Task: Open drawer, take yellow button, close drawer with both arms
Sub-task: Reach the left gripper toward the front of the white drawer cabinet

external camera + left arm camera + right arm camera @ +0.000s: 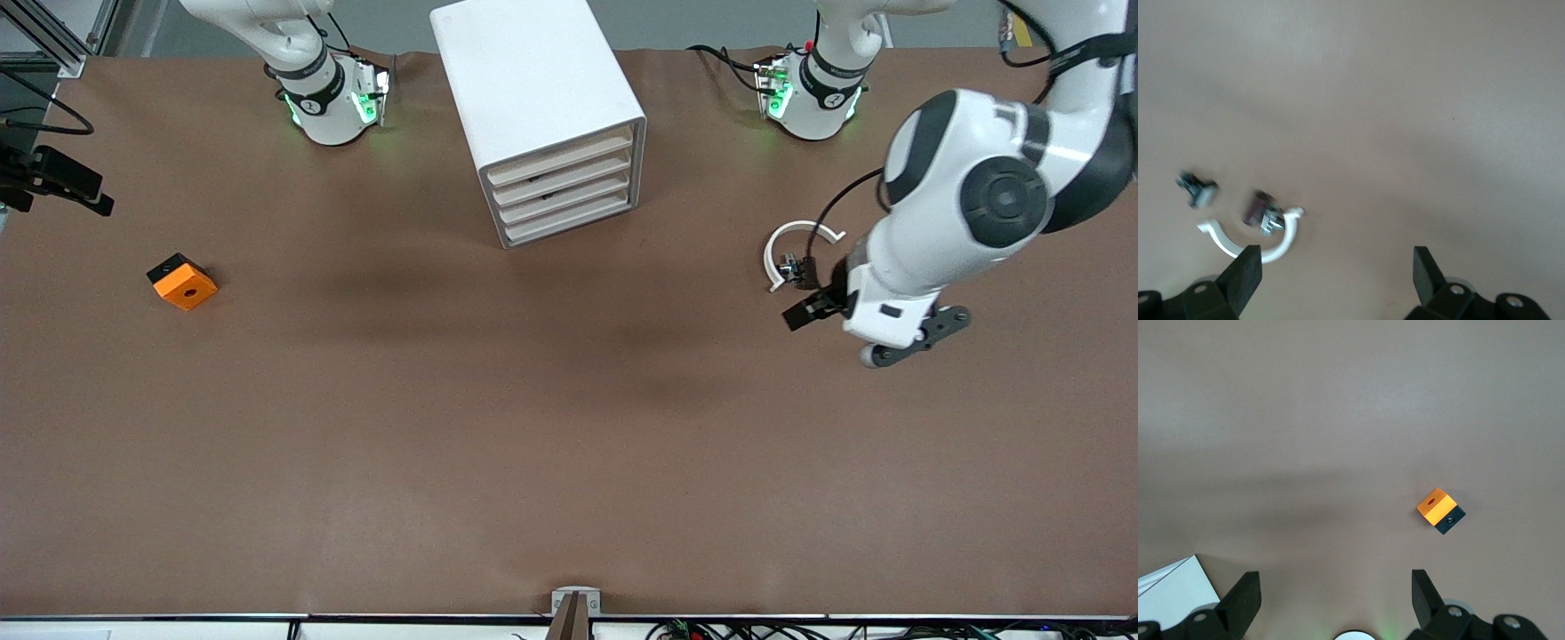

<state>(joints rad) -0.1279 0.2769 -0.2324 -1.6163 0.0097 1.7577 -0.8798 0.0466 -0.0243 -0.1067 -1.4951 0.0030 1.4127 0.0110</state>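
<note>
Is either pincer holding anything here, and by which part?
Nothing is held: the left pincer and right pincer are both open and empty.

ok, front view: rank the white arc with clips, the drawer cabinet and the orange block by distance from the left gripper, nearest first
Left gripper is open, well above the table at the left arm's end.
1. White arc with clips: right beside the gripper.
2. Drawer cabinet: mid-table, close to the robots' bases.
3. Orange block: at the right arm's end of the table.
</note>
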